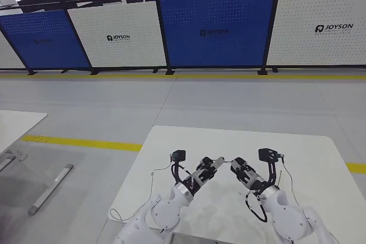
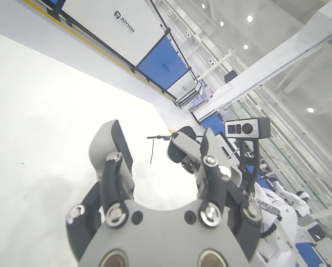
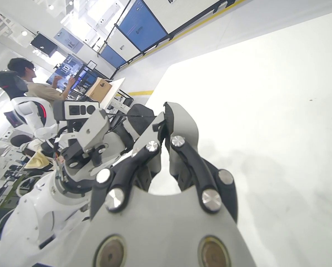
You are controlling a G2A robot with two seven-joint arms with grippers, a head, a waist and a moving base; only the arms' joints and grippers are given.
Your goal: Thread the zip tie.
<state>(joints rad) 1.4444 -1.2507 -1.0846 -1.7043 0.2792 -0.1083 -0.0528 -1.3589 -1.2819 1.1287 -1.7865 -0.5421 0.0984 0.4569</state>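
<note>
The left tool (image 1: 211, 163) is held above the white worktop (image 1: 293, 152) with its fingers (image 2: 118, 145) spread wide apart, and nothing is gripped between them. The right tool (image 1: 237, 164) is held just opposite, tip toward tip, and the two are near each other over the middle of the worktop. The fingers of the right tool (image 3: 164, 111) are pressed together, and the black zip tie (image 2: 157, 137) is gripped by them. From this grip one short end is pointed sideways toward the left tool, and a thin tail is hung down freely, above the worktop. Whether the tie is already touched by the left tool cannot be told.
</note>
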